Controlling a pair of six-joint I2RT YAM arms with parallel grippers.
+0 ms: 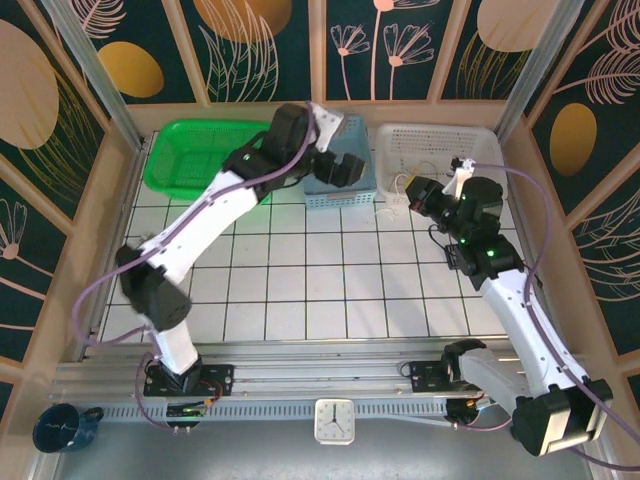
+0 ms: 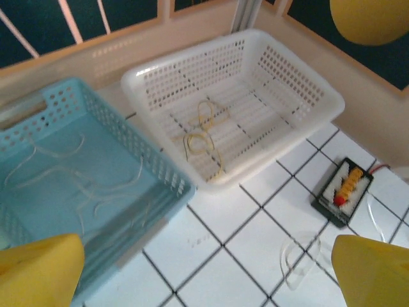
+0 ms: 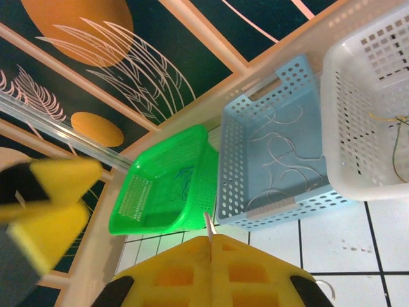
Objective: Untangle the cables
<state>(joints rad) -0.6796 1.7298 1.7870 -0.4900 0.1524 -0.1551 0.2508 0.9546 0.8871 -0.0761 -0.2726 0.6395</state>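
Note:
White cables (image 2: 83,185) lie loose in the blue basket (image 2: 144,150). Yellowish cables (image 2: 204,137) sit coiled in the white basket (image 2: 300,83). A blue cable (image 3: 183,179) rests in the green basket (image 3: 144,198). One white cable loop (image 2: 299,259) lies on the tiles near a black tray. My left gripper (image 2: 204,259) hangs open over the tiles in front of the blue and white baskets, nothing between its yellow fingers (image 2: 38,272). My right gripper (image 3: 209,242) is shut on a thin white cable (image 3: 207,224) whose end sticks up out of the jaws.
A small black tray (image 2: 343,190) with orange parts lies on the tiles in front of the white basket. The three baskets stand in a row along the back wall (image 1: 320,105), green (image 1: 200,155), blue (image 1: 345,185), white (image 1: 440,150). A white tiled floor (image 1: 320,280) spreads in front.

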